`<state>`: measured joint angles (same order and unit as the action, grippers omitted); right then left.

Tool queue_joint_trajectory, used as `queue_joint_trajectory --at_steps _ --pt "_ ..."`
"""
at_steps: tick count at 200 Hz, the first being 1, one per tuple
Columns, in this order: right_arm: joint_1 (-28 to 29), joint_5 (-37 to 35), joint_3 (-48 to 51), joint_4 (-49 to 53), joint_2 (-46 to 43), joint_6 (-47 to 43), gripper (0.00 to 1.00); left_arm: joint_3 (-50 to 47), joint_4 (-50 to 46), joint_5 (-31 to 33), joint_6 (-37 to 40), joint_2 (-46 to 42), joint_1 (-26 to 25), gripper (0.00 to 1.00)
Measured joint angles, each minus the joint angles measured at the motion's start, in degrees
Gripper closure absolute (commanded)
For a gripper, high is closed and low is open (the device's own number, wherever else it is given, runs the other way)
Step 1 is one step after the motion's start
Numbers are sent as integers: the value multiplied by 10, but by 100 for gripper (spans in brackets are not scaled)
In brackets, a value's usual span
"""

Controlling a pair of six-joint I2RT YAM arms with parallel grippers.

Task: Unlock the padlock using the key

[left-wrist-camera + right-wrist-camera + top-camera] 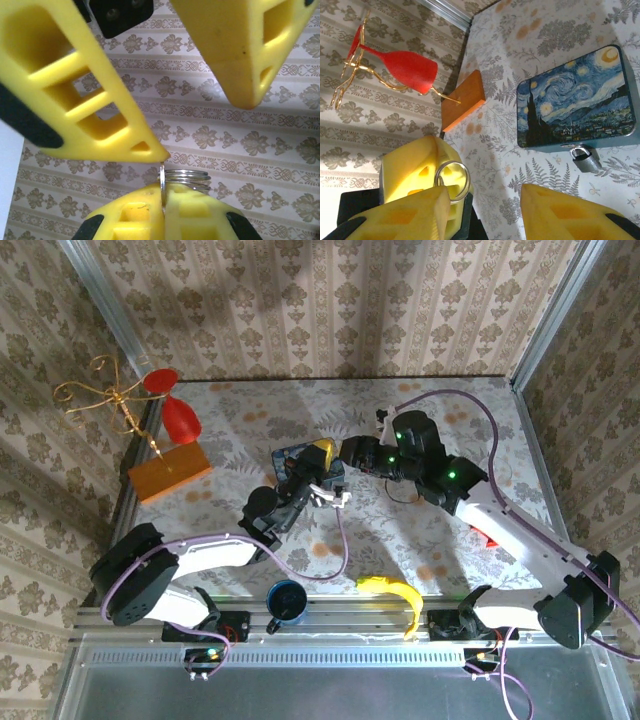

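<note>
The tiny silvery padlock (585,159) hangs from the front edge of the blue starry-night tin (575,100), which lies on the fern-print table. My left gripper (168,200) is shut on the key (163,186), which stands upright between its yellow fingers. The key ring (189,177) rests on top of them. My right gripper (485,215) is part open, its fingers (95,95) just above the key. From the right wrist, the ring (452,180) lies beside my right gripper's left finger. In the top view both grippers meet at the tin (290,462).
A red goblet (405,67) on a gold wire stand and an orange block (464,100) sit at the back left. A blue mug (287,601) and a banana (392,591) lie near the front edge. A red object (486,538) shows under the right arm.
</note>
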<state>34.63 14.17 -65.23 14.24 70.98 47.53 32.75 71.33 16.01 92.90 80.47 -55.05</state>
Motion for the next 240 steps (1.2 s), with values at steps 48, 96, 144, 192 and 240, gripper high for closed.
queue_joint_trajectory --at_steps 48,96,144,192,240 --pt "0 37 12 -72 -9 -18 66 -2 -2 -1 4 -1 -12 100" --pt "0 47 12 -89 -5 -26 74 -7 -11 -1 0 -16 -12 100" --pt "0 47 13 -90 -3 -24 76 -8 -28 1 -26 -42 -12 100" --pt "0 60 31 -113 -3 -10 78 -8 -41 3 -38 -50 -12 100" --pt "4 73 31 -128 6 -6 82 -8 -54 8 -47 -50 -12 100"
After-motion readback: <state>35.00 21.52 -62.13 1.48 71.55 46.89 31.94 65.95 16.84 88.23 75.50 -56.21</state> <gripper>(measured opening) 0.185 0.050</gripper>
